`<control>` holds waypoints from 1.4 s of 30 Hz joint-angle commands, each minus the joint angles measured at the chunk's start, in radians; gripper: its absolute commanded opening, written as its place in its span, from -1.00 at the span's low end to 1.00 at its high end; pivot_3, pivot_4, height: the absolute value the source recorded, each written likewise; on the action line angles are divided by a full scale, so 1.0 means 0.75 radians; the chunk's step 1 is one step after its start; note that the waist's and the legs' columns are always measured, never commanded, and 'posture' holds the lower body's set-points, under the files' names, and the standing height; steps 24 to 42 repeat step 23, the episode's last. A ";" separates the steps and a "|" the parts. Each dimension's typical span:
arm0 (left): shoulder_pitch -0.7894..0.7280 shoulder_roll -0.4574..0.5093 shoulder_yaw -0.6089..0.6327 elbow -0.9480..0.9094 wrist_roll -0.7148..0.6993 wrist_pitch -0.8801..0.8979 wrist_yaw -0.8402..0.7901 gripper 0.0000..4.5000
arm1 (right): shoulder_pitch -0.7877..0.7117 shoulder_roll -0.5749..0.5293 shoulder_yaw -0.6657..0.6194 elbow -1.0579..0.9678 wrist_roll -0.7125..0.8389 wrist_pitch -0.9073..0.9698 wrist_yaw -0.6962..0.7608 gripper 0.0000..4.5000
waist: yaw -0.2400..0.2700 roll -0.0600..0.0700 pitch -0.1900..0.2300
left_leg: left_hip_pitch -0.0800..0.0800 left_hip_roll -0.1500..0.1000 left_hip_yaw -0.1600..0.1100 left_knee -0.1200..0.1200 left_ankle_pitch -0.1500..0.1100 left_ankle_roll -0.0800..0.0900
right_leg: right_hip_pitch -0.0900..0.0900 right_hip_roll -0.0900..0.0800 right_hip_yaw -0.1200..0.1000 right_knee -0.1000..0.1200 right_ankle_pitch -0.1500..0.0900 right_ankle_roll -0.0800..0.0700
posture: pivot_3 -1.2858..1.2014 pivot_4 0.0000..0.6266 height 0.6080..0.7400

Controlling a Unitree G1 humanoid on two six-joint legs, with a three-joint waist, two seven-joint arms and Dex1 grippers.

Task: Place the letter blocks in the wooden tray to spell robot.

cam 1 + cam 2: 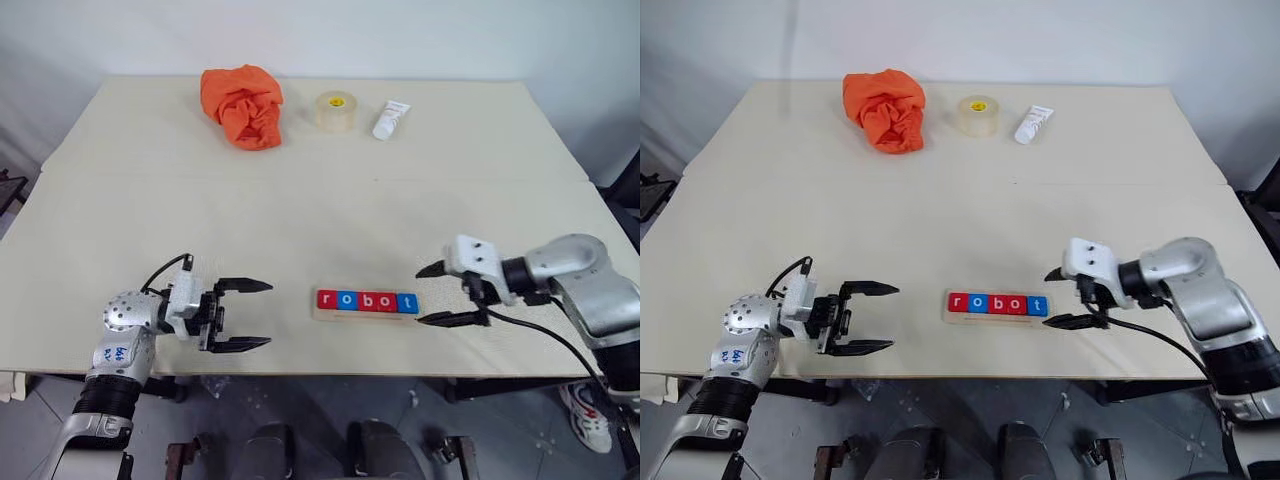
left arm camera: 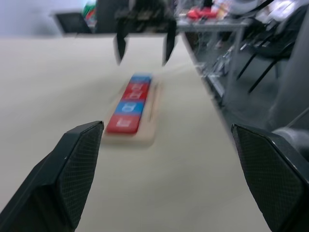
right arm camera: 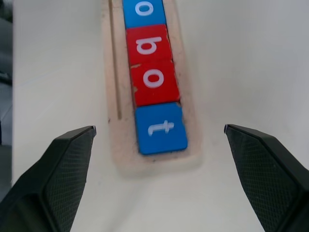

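Letter blocks (image 1: 366, 300) spell robot in wooden tray (image 1: 322, 316) — left hand (image 1: 245, 315), right hand (image 1: 434, 294) flank it, both released, empty.

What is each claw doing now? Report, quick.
Left claw: open, holding nothing.
Right claw: open, holding nothing, beside the wooden tray.

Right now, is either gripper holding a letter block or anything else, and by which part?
Nothing is held. The left gripper and the right gripper are both open and empty. All five letter blocks lie in the wooden tray.
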 commanded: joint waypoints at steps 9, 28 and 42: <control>0.151 0.033 0.242 -0.366 -0.126 0.257 0.292 1.00 | 0.182 -0.171 -0.285 0.401 0.356 -0.452 0.313 0.99 | -0.011 0.000 0.000 | 0.002 0.001 0.000 0.001 0.000 0.000 | 0.002 0.000 -0.001 0.001 0.000 0.000 | 0.03 -0.52 1.00; 0.294 0.084 0.361 -0.462 -0.153 0.238 0.220 1.00 | 0.063 -0.252 -0.124 0.622 0.648 -0.558 0.315 0.99 | -0.007 0.005 0.003 | 0.009 0.001 -0.002 0.001 -0.001 0.001 | 0.016 -0.009 -0.020 -0.013 0.001 -0.005 | 0.03 -0.52 1.00; 0.294 0.084 0.361 -0.462 -0.153 0.238 0.220 1.00 | 0.063 -0.252 -0.124 0.622 0.648 -0.558 0.315 0.99 | -0.007 0.005 0.003 | 0.009 0.001 -0.002 0.001 -0.001 0.001 | 0.016 -0.009 -0.020 -0.013 0.001 -0.005 | 0.03 -0.52 1.00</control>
